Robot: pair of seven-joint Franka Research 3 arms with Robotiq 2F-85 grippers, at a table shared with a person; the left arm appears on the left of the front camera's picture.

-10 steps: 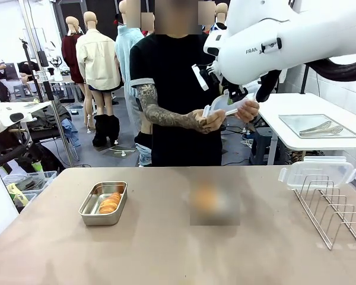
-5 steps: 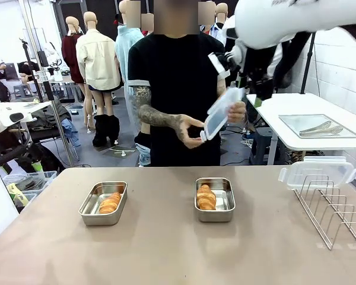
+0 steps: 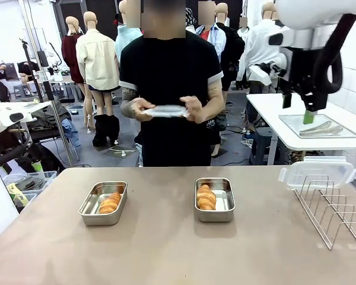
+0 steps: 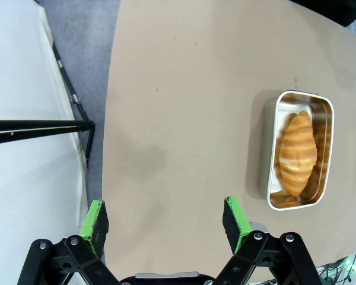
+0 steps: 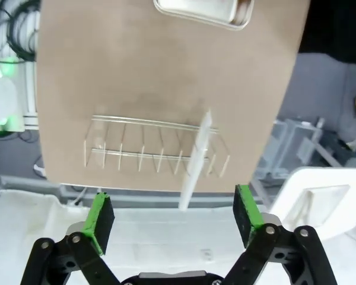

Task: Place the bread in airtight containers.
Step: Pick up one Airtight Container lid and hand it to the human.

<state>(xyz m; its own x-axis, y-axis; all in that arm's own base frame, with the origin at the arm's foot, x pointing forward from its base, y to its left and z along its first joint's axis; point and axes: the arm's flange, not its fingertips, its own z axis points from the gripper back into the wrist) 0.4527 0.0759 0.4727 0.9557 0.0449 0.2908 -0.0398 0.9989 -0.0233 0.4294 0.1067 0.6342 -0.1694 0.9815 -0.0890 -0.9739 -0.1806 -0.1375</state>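
Observation:
Two steel containers stand open on the tan table. The left container (image 3: 90, 208) holds a golden croissant roll (image 3: 110, 203); the right container (image 3: 225, 202) holds another roll (image 3: 206, 197). A person across the table holds a clear lid (image 3: 166, 110) flat in both hands. My right gripper (image 3: 297, 109) hangs open high at the right, well away from the table; its own view shows the gripper (image 5: 173, 217) holding nothing. My left gripper (image 4: 166, 222) is open, high above the left table end, with the left container (image 4: 275, 148) and its roll (image 4: 298, 154) off to the side.
A wire rack (image 3: 335, 208) stands at the table's right end with a second clear lid (image 3: 317, 172) propped in it; both rack (image 5: 130, 148) and lid (image 5: 196, 160) lie below my right gripper. A white side table (image 3: 285, 127) carries a glass tray with tongs (image 3: 320, 126).
My right arm has drawn back from the person's hands, to the right. The person has taken the clear lid and now holds it level in both hands.

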